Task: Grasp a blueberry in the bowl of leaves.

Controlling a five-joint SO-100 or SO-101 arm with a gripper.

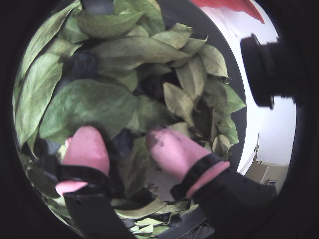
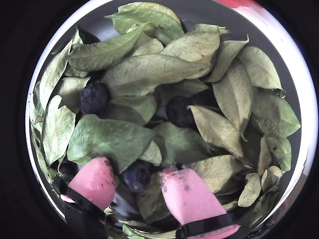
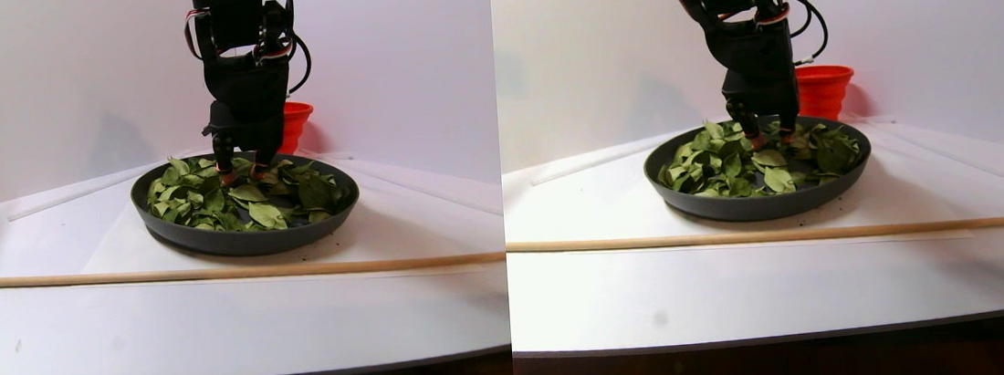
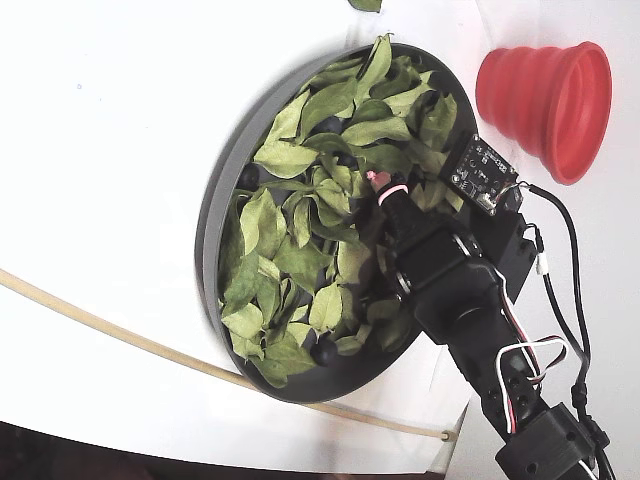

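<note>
A wrist view shows, from left to right, one pink fingertip (image 2: 94, 181), a dark blueberry (image 2: 136, 175) lying in the gap, then the other pink fingertip. The gripper (image 2: 135, 185) stands narrowly open around the berry and holds nothing yet. Farther up, two more blueberries (image 2: 94, 98) sit among the leaves (image 2: 154, 69) in the dark-grey bowl (image 4: 215, 215). The step looks like final descent. Next, the jaws should close gently on the berry without trapping a leaf.
</note>
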